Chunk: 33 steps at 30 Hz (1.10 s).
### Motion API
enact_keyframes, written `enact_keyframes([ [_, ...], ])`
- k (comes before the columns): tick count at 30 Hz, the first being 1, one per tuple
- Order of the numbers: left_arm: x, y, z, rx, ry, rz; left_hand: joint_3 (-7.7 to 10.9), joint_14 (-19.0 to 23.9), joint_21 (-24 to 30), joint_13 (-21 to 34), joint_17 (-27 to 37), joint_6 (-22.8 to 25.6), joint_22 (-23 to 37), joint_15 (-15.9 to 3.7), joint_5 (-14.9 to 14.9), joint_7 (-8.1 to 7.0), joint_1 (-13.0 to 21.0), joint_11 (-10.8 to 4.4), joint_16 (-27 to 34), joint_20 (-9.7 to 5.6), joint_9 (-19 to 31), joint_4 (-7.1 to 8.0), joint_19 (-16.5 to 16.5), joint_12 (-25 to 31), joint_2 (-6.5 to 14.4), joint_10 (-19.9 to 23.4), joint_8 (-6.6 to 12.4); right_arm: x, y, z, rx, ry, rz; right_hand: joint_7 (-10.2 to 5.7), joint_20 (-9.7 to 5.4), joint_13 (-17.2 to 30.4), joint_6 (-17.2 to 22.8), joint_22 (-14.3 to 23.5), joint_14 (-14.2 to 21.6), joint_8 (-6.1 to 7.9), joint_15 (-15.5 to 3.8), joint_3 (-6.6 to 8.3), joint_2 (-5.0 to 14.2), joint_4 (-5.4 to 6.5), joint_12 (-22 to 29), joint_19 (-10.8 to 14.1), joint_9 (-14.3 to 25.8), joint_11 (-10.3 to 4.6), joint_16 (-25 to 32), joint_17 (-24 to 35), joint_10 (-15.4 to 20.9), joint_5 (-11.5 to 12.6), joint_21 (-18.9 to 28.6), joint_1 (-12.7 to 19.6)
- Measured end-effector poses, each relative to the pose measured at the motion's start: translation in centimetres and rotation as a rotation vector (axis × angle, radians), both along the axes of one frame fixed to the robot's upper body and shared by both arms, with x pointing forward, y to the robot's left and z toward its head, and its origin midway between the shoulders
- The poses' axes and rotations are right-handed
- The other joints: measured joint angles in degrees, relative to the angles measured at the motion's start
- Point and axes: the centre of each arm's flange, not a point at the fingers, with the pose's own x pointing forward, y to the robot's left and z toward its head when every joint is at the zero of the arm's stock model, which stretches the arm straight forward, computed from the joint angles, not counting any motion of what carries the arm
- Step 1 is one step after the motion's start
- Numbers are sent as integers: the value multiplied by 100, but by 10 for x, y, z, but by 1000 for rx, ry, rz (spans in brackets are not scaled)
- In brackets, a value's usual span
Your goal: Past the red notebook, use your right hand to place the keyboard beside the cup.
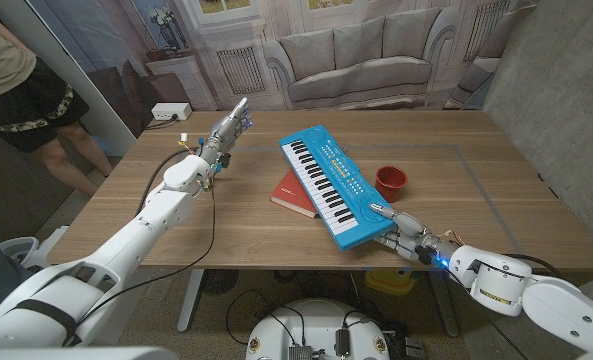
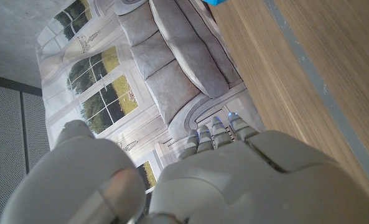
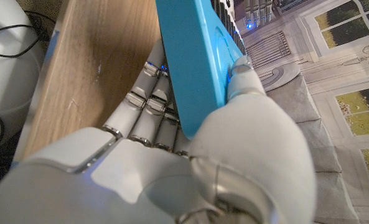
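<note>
A blue toy keyboard [image 1: 331, 183] with white and black keys lies diagonally across the middle of the table, its middle overlapping a red notebook [image 1: 294, 193]. My right hand [image 1: 401, 232] grips the keyboard's near right end, thumb on top and fingers underneath; the right wrist view shows the blue edge [image 3: 200, 59] pinched in that hand [image 3: 190, 155]. A red cup [image 1: 391, 181] stands just right of the keyboard. My left hand [image 1: 226, 130] is raised over the far left of the table, fingers extended, holding nothing; its back [image 2: 234, 180] shows in the left wrist view.
A white power strip [image 1: 170, 111] sits at the far left corner of the wooden table [image 1: 476, 200]. A person [image 1: 26, 90] stands beyond the table's left side. A printed sofa backdrop [image 1: 356, 60] hangs behind the table.
</note>
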Motion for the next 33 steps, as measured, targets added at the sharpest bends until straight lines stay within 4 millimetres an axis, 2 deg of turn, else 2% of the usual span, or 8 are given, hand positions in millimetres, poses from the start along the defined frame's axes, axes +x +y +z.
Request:
enact_keyframes([
  [33,8,-4,6,14,5,-14,-16,0,0,0,0,0,0,0,0,0,-1,0,0,0,0,-16,0,0,-1,0,0,-23,-12,-9,49,-7,-117,30,11,30,30,48,39,-68,19,19,0,-6,-44,-52,80,30,-21,51,30,1,152,0],
])
